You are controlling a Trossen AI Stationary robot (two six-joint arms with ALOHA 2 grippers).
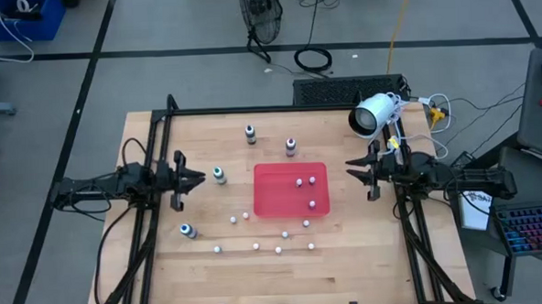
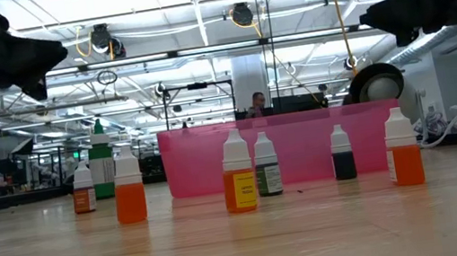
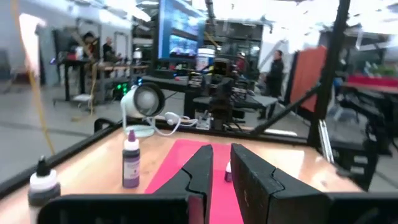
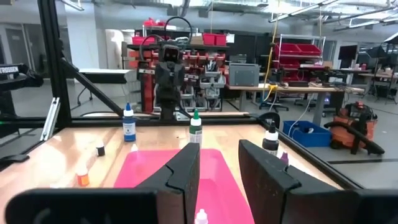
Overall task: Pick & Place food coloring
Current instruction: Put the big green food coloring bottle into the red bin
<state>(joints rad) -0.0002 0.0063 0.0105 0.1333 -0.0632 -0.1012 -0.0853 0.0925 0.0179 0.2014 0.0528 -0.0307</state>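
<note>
Four food coloring bottles stand upright on the wooden table around the red tray (image 1: 275, 203): dark (image 1: 250, 133) and purple (image 1: 291, 146) on its far side, green (image 1: 219, 175) to its left, blue (image 1: 187, 231) toward the near left. My left gripper (image 1: 200, 178) hovers open above the table just left of the green bottle, pointing at the tray. My right gripper (image 1: 349, 170) hovers open just right of the tray, facing it. The left wrist view shows the purple bottle (image 3: 130, 163). The right wrist view shows blue (image 4: 129, 122), green (image 4: 195, 127) and dark (image 4: 270, 138).
Three smaller bottles stand inside the tray (image 1: 311, 204). Several more dot the table near it, toward the near edge (image 1: 256, 246), orange and yellow ones in the low view (image 2: 239, 178). A white lamp-like device (image 1: 374, 114) sits at the far right corner. Black frame rails line both sides.
</note>
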